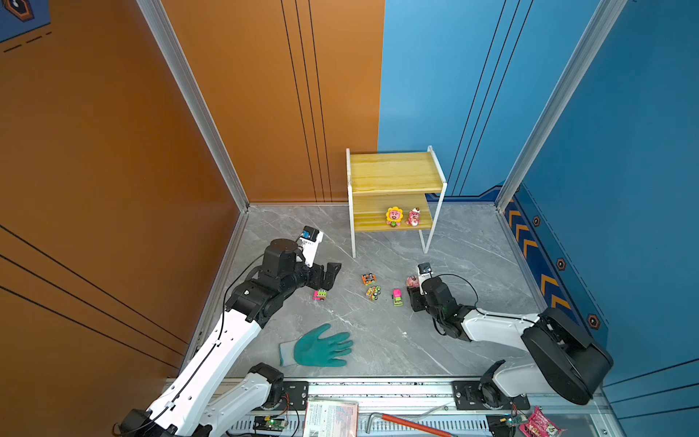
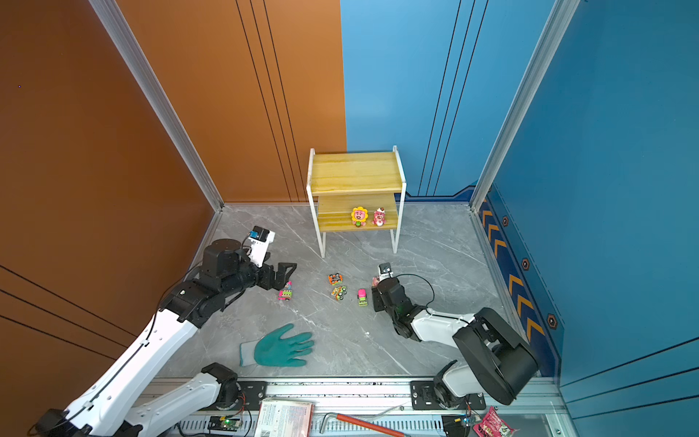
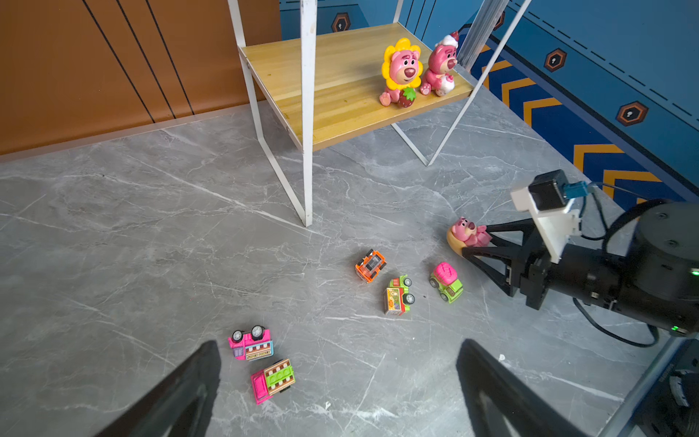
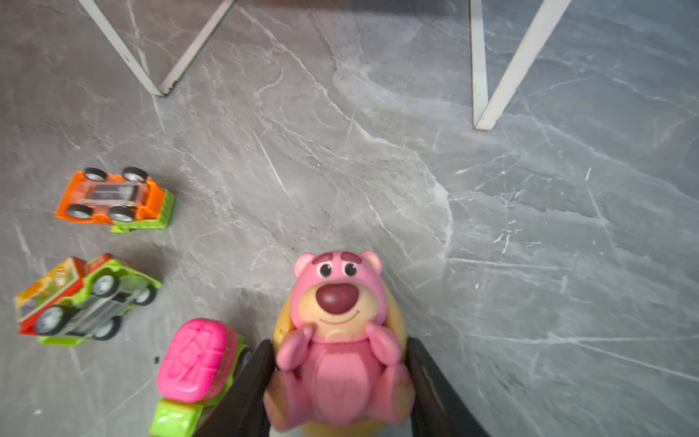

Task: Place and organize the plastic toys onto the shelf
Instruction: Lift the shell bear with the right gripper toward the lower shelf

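Now: my right jaws are closed across the pink bear (image 4: 336,340), a finger (image 4: 242,393) against each flank; contact looks made on both sides, firmness unconfirmed. The bear lies on its back on the grey surface (image 1: 378,340), in front of the shelf (image 1: 393,178), face up, head pointing away from my wrist toward the shelf legs. Its long axis, head to feet, runs along my fingers, so the grip crosses its narrower width. Plan: seat the hold low on the rounded body, lift straight up, and avoid the pink-topped car (image 4: 196,359) just beside one finger. Stand it upright on the lower board (image 1: 368,221), beside the sunflower bear (image 1: 394,216) and capped bear (image 1: 414,217). My left jaws stand wide open and empty above two pink cars (image 3: 251,344).
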You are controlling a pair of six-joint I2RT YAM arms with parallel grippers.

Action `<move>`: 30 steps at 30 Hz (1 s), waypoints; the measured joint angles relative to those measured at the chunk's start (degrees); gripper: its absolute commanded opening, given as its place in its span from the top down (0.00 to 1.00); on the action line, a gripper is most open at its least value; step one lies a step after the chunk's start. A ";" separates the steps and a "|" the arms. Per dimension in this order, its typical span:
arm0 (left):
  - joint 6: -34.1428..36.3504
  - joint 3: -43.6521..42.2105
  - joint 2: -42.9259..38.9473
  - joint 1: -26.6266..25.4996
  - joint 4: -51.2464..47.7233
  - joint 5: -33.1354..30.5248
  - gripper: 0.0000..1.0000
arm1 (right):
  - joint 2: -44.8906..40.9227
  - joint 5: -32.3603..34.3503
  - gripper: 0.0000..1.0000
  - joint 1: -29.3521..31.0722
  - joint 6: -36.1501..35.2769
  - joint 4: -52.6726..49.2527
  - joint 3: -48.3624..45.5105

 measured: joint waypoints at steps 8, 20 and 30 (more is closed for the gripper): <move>-0.90 0.00 0.17 4.98 0.02 0.44 0.02 | -12.33 2.69 0.58 4.13 1.05 -12.55 5.44; -4.52 0.00 0.81 12.81 1.27 3.93 0.02 | -5.62 6.49 0.57 9.35 4.22 -16.98 22.56; -5.20 0.00 0.79 13.07 1.27 4.79 0.02 | 7.28 14.60 0.57 11.85 5.38 -14.88 32.30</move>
